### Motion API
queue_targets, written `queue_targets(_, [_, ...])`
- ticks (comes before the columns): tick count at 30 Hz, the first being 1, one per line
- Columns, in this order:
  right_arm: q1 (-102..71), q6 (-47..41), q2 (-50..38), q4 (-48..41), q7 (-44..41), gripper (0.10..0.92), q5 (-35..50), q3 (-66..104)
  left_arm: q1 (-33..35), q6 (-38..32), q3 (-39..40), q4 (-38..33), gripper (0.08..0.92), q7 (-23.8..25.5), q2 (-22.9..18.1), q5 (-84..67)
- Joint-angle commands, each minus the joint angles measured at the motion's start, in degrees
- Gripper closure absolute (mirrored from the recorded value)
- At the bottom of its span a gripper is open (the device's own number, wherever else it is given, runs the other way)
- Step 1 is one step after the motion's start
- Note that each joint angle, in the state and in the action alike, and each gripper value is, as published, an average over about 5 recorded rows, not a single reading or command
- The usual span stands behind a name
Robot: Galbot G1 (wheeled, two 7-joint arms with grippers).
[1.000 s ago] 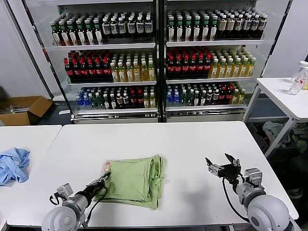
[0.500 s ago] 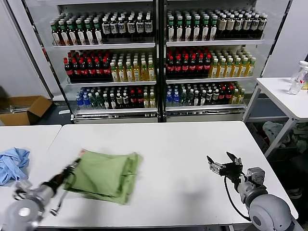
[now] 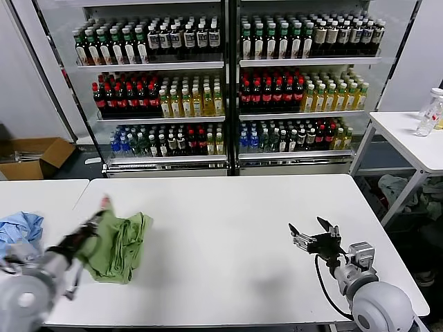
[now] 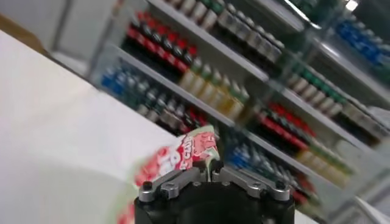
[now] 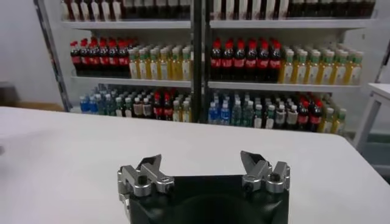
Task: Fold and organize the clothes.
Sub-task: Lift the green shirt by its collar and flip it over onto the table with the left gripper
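The folded light green polo shirt (image 3: 119,239) lies bunched at the left end of the white table (image 3: 228,235), near its left edge. My left gripper (image 3: 97,221) is shut on the shirt's edge; in the left wrist view the red-and-white print (image 4: 183,155) is pinched between the closed fingers of the left gripper (image 4: 212,172). My right gripper (image 3: 313,238) is open and empty above the table's right front, well away from the shirt. In the right wrist view the right gripper (image 5: 201,170) has its jaws spread wide with nothing between them.
A light blue garment (image 3: 19,232) lies on the neighbouring table at far left. Glass-door coolers full of bottles (image 3: 228,83) stand behind. A small white side table (image 3: 408,138) with bottles stands at back right. A cardboard box (image 3: 34,155) sits on the floor at left.
My left gripper has dragged the folded shirt from the table's front centre to its left end, and the cloth has bunched up. The right gripper has shifted slightly left and stays open.
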Motion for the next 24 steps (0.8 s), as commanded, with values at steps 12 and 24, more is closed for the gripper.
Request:
queue_targets(12, [3.5,1.1,0.5,-0.8,-0.6,0.203,-0.8,-4.5,-14.8,-2.3,34.9,12.7,0.9,-4.7,-30.0,13.6])
queue_targets(24, [14.3,-0.3,6.5,-9.5,0.3,0.203,0.2,-17.8,-8.8,-6.2,26.9,3.2,0.634,-0.9,-22.3,15.7])
